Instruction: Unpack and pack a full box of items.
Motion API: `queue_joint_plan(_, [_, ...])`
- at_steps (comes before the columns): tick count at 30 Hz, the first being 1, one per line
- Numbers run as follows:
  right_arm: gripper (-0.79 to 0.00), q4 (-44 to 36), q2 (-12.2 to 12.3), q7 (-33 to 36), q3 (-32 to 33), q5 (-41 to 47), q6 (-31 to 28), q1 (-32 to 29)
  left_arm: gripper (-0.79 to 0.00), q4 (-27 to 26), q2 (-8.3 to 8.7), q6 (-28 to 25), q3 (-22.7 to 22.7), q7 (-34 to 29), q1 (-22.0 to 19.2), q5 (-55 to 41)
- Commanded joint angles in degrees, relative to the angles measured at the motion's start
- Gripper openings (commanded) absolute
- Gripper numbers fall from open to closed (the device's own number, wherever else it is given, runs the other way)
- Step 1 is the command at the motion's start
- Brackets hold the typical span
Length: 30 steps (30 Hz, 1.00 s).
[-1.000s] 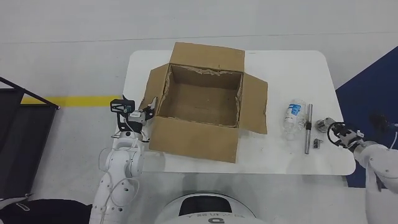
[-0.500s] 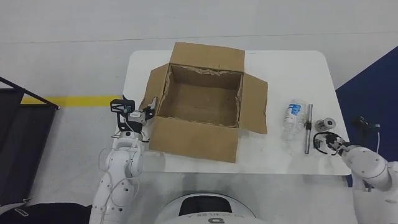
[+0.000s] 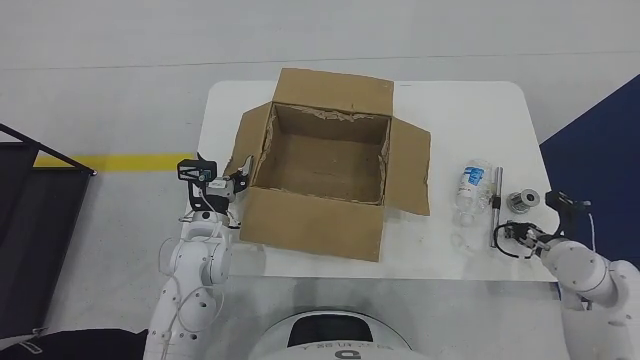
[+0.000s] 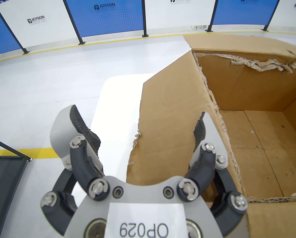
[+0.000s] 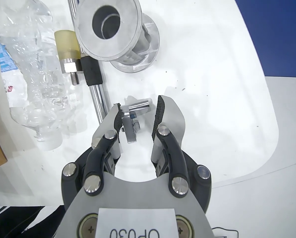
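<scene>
Counts: one cardboard box [image 3: 325, 165], one clear plastic bottle [image 3: 472, 188], one steel rod [image 3: 495, 205], one flanged metal fitting [image 3: 520, 201], one threaded stud with a beige cap [image 5: 66, 50] and one small metal bracket with a pin [image 5: 131, 117], all on one white table [image 3: 460, 110]. The box sat mid-table, mouth up, with all four flaps folded outward and its cardboard floor in sight. The other five items lay in a cluster right of the box's right flap. The rod's long axis ran from the table's far side toward the near edge, roughly parallel to that flap; a black sleeve wrapped part of it. The bottle lay on its side just beside the rod, on a similar axis, neck toward the near edge. The stud lay between bottle and rod, thread toward the near edge. The fitting appeared to stand on one flange, bore up, touching or just beside the rod. The right gripper [image 5: 138, 111] was low at the near edge, jaws apart and straddling the bracket, one pad touching or almost touching it. The left gripper [image 4: 138, 112] hovered at the box's left flap, jaws wide apart.
</scene>
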Motion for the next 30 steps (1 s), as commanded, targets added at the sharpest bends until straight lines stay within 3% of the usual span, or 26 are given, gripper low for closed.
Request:
queue_joint_plan(1, [-0.502,0.25,0.01,0.11,-0.29,-0.37,-0.12,0.06,0.0,0.0,0.0,0.0,0.0,0.0,0.0,0.0])
queue_joint_plan(4, [-0.514,0.39,-0.02,-0.13,-1.17,-1.49,0.32,0.17,0.0,0.0,0.0,0.0,0.0,0.0,0.0,0.0])
queue_joint_plan(7, [-0.591,0.53,-0.06,-0.35,-1.92,-2.44,0.9,0.32,0.0,0.0,0.0,0.0,0.0,0.0,0.0,0.0])
queue_joint_plan(10, [-0.785,0.6,-0.08,-0.9,-2.16,-3.07,1.08,0.26,0.0,0.0,0.0,0.0,0.0,0.0,0.0,0.0])
queue_joint_plan(15, [-0.785,0.67,-0.23,-2.41,-0.85,-0.47,0.36,-0.43,0.0,0.0,0.0,0.0,0.0,0.0,0.0,0.0])
queue_joint_plan(26, [-0.785,-1.46,-0.43,-2.09,6.18,14.34,-8.25,-4.15,0.0,0.0,0.0,0.0,0.0,0.0,0.0,0.0])
queue_joint_plan(30, [-0.785,-2.1,-0.67,-1.03,8.25,25.43,-12.9,-4.14,0.0,0.0,0.0,0.0,0.0,0.0,0.0,0.0])
